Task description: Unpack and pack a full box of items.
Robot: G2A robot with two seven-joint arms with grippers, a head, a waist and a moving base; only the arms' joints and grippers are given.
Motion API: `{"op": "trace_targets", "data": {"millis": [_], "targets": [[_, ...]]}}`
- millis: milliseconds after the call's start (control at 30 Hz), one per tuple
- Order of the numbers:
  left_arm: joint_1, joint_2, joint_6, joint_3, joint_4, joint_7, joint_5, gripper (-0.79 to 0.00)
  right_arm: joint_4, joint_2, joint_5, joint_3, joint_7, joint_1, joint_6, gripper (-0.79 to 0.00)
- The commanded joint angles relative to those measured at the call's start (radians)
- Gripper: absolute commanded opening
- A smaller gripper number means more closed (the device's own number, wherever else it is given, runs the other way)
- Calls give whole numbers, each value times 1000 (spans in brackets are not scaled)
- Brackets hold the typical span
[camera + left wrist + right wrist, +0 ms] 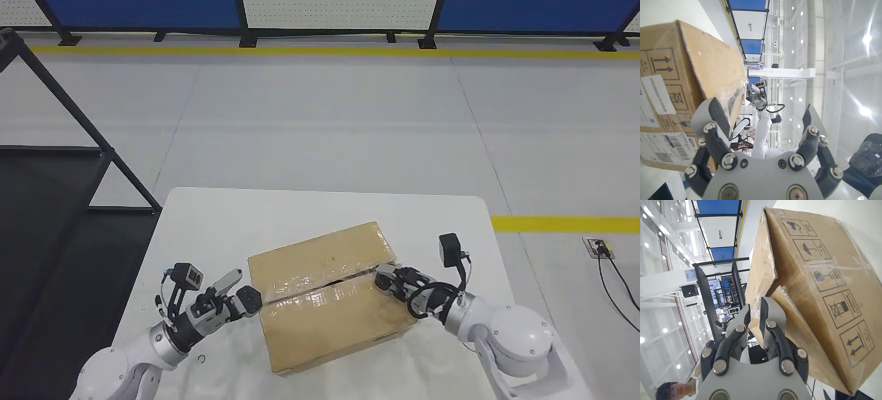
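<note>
White table point(200, 215) stands on a grey floor point(330, 130). At the table's left side, the left gripper point(250, 297) is spread wide, with one finger point(718, 113) touching the taped end of the top seam of the cardboard box point(330, 300). The box sits closed in the middle of the table. At the seam's right end, the right gripper point(385, 279) is part open at the edge of a flap.
</note>
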Motion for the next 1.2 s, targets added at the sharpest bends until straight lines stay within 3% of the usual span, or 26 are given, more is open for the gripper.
{"op": "trace_targets", "data": {"millis": [0, 200, 533, 767, 833, 867, 900, 967, 1167], "targets": [[-2, 0, 1, 1, -1, -1, -2, 0, -5, 1, -1, 1, -4, -2, -1, -613], [-2, 3, 6, -5, -16, -10, 12, 0, -19, 5, -3, 2, -6, -6, 2, -613], [41, 19, 26, -109, -15, -69, 8, 0, -21, 11, -9, -2, -10, 6, 10, -628], [60, 22, 19, -127, -19, -73, 1, 0, -19, 13, -8, -11, -8, 18, 15, -745], [60, 22, 17, -126, -21, -70, -3, 0, -21, 14, -7, -11, -9, 19, 17, -686], [60, 22, 16, -125, -22, -71, -6, 0, -23, 15, -7, -9, -10, 19, 20, -545], [59, 22, 15, -124, -24, -73, -6, 0, -26, 16, -7, -8, -10, 17, 22, -459], [57, 23, 15, -123, -24, -73, -9, 0, -35, 17, -8, -4, -13, 13, 26, -413], [52, 24, 14, -117, -21, -80, -11, 0, -50, 21, -10, -1, -21, 2, 32, -117]]}}
